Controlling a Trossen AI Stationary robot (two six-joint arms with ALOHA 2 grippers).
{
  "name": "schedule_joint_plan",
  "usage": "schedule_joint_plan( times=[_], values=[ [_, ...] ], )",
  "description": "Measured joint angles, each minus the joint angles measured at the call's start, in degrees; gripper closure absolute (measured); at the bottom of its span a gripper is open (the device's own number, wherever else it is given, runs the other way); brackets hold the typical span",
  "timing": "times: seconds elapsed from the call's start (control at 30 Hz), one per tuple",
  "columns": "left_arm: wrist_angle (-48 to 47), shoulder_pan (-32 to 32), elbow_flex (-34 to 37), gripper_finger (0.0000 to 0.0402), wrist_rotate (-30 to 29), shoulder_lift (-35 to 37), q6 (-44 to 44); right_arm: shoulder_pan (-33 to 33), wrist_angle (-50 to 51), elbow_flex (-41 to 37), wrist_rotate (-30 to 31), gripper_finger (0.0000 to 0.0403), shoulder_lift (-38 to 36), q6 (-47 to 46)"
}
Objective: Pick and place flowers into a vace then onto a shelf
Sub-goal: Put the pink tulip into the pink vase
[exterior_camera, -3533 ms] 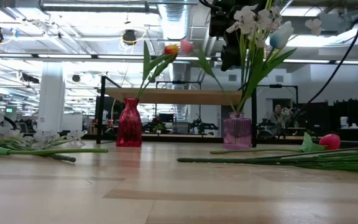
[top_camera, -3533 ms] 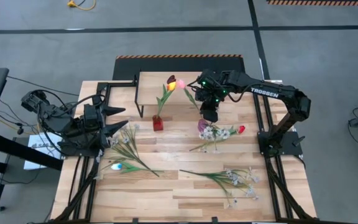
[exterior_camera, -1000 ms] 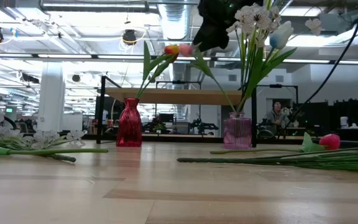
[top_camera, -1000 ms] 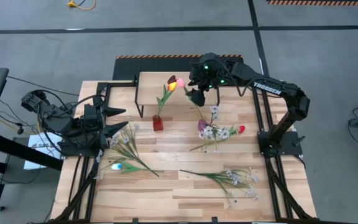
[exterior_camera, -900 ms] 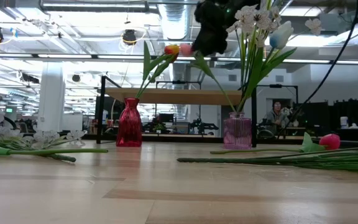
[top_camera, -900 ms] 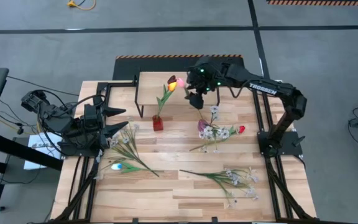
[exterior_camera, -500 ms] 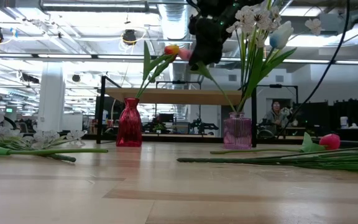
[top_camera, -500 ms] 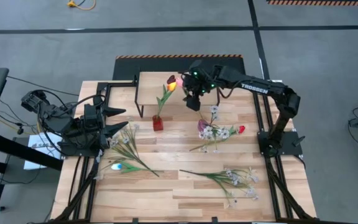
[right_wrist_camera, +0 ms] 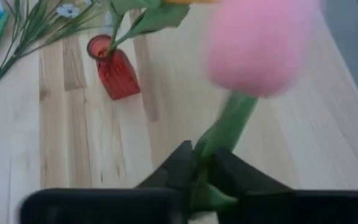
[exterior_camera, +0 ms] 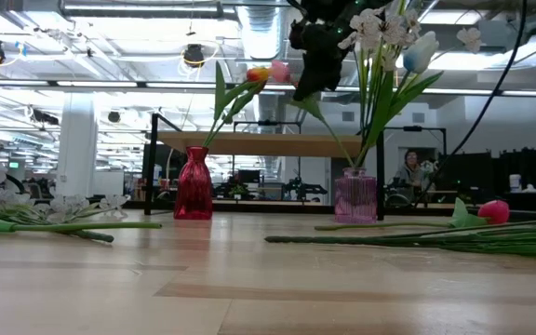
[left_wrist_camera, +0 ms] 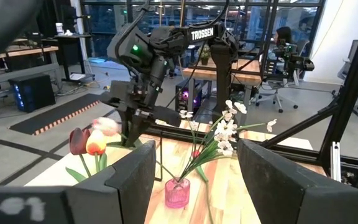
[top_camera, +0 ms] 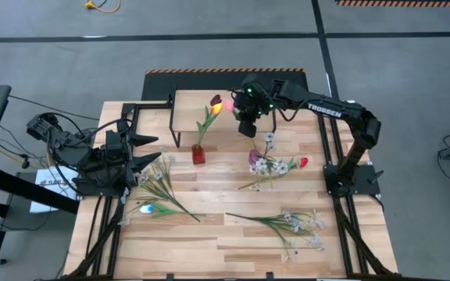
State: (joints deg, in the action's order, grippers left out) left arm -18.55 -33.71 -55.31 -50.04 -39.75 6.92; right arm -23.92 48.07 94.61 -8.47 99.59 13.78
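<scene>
A pink tulip [right_wrist_camera: 260, 50] stands in the pink vase [exterior_camera: 355, 195] among white blossoms and leans toward the red vase [top_camera: 198, 154], which holds a dark red and an orange tulip. My right gripper [right_wrist_camera: 205, 177] hangs above the table's far middle, just in front of the shelf [exterior_camera: 249, 144], and is shut on the pink tulip's stem. My left gripper [top_camera: 153, 152] waits open at the table's left edge, pointing level; its fingers [left_wrist_camera: 135, 177] frame the scene. My right gripper pinches the pink tulip's green stem [right_wrist_camera: 225, 134] between its two fingers, a short way below the head. It comes slanting down from the far right, and the fingers lie across the stem. The stem's lower end stays in the pink vase, tilted.
Loose flowers lie on the table: white sprays [top_camera: 158, 183] and a pale blue tulip [top_camera: 148, 208] at the left, a white spray [top_camera: 287, 226] near the front, a red tulip [top_camera: 303, 162] at the right. A person [exterior_camera: 415, 172] sits in the room behind.
My right gripper has risen a little and shifted toward the table's far side and slightly left, coming onto the pink tulip's stem just below the head. The vases and the other flowers have stayed where they were.
</scene>
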Motion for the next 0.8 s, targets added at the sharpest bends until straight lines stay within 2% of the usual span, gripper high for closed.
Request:
schedule_joint_plan(
  times=[0.07, 0.23, 0.4, 0.6, 0.8],
  values=[
    [0.0, 0.0, 0.0, 0.0184, 0.0, 0.0, 0.0, 0.1, 2.0, -0.1, 0.0, 0.0394, -0.3, 0.1],
    [0.0, 0.0, 0.0, 0.0184, 0.0, 0.0, 0.0, 0.9, 5.1, -0.1, 0.0, 0.0383, -0.9, -0.2],
    [0.0, 0.0, 0.0, 0.0184, -0.1, 0.0, 0.0, 2.5, 6.4, -0.1, 0.2, 0.0397, -1.0, -0.2],
    [0.0, 0.0, 0.0, 0.0184, -0.1, 0.0, 0.0, 4.0, 7.5, -0.1, 1.3, 0.0389, -1.0, -0.3],
    [0.0, 0.0, 0.0, 0.0184, -0.1, 0.0, 0.0, 4.0, 8.5, -0.1, 3.2, 0.0398, -1.0, -0.4]
  ],
)
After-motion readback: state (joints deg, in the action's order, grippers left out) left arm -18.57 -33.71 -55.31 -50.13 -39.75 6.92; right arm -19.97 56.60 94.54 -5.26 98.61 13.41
